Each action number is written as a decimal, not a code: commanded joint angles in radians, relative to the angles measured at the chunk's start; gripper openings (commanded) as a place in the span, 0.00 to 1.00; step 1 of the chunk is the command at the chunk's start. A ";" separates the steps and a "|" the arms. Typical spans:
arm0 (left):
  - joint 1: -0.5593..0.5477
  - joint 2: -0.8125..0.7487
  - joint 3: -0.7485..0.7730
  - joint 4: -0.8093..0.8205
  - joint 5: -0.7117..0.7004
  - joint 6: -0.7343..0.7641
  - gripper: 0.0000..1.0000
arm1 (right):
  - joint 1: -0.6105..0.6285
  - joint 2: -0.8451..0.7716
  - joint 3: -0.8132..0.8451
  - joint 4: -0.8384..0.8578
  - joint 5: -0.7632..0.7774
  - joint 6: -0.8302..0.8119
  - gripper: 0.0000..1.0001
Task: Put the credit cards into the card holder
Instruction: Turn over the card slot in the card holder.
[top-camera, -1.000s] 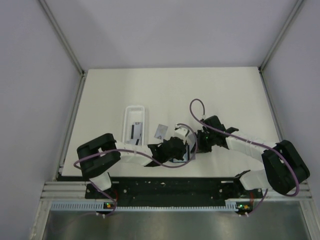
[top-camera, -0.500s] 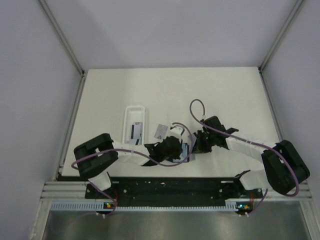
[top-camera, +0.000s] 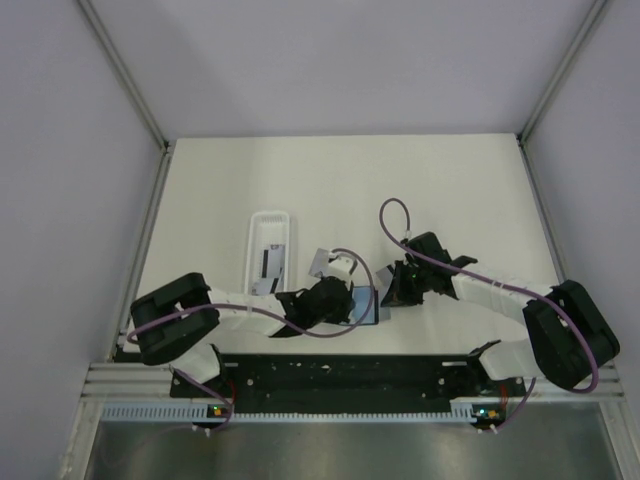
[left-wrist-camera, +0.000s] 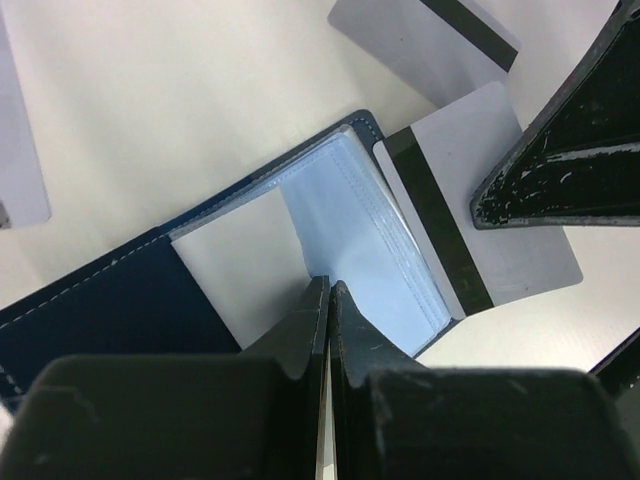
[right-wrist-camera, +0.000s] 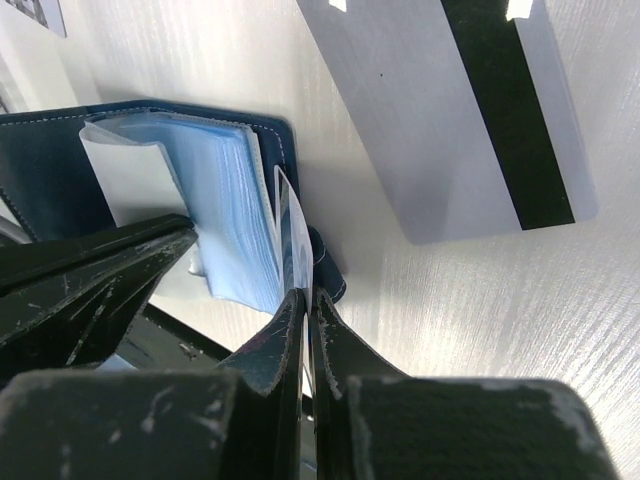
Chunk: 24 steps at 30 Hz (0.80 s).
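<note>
The navy card holder (top-camera: 366, 305) lies open near the table's front edge, its light blue sleeves (left-wrist-camera: 370, 250) fanned up. My left gripper (left-wrist-camera: 328, 288) is shut on a thin pale sleeve leaf at the fold, next to a white card (left-wrist-camera: 235, 260) in a pocket. My right gripper (right-wrist-camera: 305, 295) is shut on a credit card (right-wrist-camera: 295, 235) standing on edge at the holder's right rim; its black stripe (left-wrist-camera: 440, 235) shows in the left wrist view. Another credit card (top-camera: 322, 262) lies flat behind the holder.
A long white tray (top-camera: 270, 218) stands left of the holder with a card (top-camera: 270, 262) in it. Both grippers (top-camera: 370, 298) meet over the holder, a few centimetres from the table's front edge and the black rail.
The left arm has drawn back to the left, its gripper sliding off the holder's centre so more blue shows. The right arm and its card have hardly moved.
</note>
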 joint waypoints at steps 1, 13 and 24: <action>0.009 -0.085 -0.066 -0.118 -0.048 -0.002 0.00 | 0.003 0.011 -0.046 -0.059 0.112 -0.021 0.00; 0.018 -0.382 -0.132 -0.288 -0.161 -0.004 0.00 | 0.002 0.011 -0.046 -0.060 0.110 -0.023 0.00; 0.026 -0.524 -0.034 -0.149 -0.053 0.119 0.00 | 0.002 0.012 -0.052 -0.056 0.110 -0.016 0.00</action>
